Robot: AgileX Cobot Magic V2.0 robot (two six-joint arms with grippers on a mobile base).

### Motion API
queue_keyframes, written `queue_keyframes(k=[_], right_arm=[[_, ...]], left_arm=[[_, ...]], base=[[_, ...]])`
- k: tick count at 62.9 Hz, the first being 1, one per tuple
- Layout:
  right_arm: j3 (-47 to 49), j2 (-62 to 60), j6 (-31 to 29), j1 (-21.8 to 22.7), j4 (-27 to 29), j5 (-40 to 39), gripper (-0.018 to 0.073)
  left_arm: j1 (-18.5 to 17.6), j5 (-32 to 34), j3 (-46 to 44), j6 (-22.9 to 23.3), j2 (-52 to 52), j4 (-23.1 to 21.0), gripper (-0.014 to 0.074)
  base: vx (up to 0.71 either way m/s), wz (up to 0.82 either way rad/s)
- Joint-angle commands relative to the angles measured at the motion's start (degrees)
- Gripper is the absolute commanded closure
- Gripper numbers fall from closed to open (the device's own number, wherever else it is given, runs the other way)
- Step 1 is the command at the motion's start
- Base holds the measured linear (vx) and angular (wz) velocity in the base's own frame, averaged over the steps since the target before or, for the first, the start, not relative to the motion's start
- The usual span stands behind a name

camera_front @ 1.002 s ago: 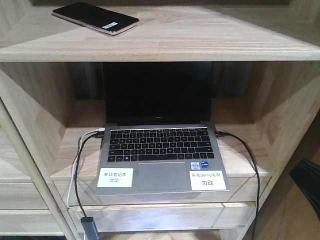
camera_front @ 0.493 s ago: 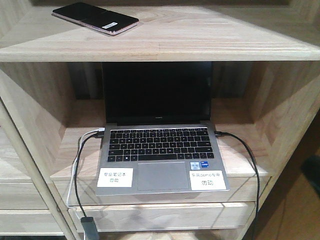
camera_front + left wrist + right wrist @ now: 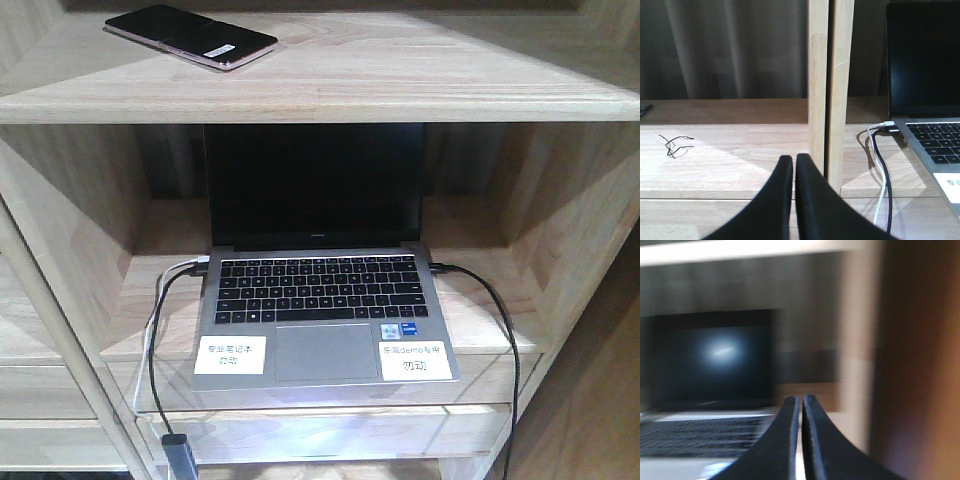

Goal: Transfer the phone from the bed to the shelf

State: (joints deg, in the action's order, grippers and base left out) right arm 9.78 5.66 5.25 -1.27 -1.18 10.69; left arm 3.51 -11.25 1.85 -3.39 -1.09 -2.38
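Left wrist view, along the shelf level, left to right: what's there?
Squiggle of black wire → shut left hand → wooden upright → white and black cables → laptop.

Phone (image 3: pixel 190 36): glossy black, pinkish-gold rim, white sticker. Shelf (image 3: pixel 400 70): pale natural wood. Laptop (image 3: pixel 320 300): grey body, black screen and keys, two white labels; cables (image 3: pixel 880 170) one white, one black

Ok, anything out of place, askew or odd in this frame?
Little stands out. The phone lies flat but angled on the shelf top board, above the open laptop. A small black wire scrap lies loose in the neighbouring compartment.
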Motion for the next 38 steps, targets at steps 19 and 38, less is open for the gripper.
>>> queue_keyframes(k=[19, 38], right_arm=[[-9.0, -6.8, -0.2, 7.0, -0.9, -5.0, 0.0561], [-11.9, -6.9, -0.2, 7.0, -1.0, -5.3, 0.0561]], left_arm=[[0.0, 4.0, 0.4, 0.0, -0.5, -0.5, 0.0595], [0.0, 4.0, 0.4, 0.0, -0.5, -0.5, 0.0595]], base=[[0.00, 0.00], [0.00, 0.00]])
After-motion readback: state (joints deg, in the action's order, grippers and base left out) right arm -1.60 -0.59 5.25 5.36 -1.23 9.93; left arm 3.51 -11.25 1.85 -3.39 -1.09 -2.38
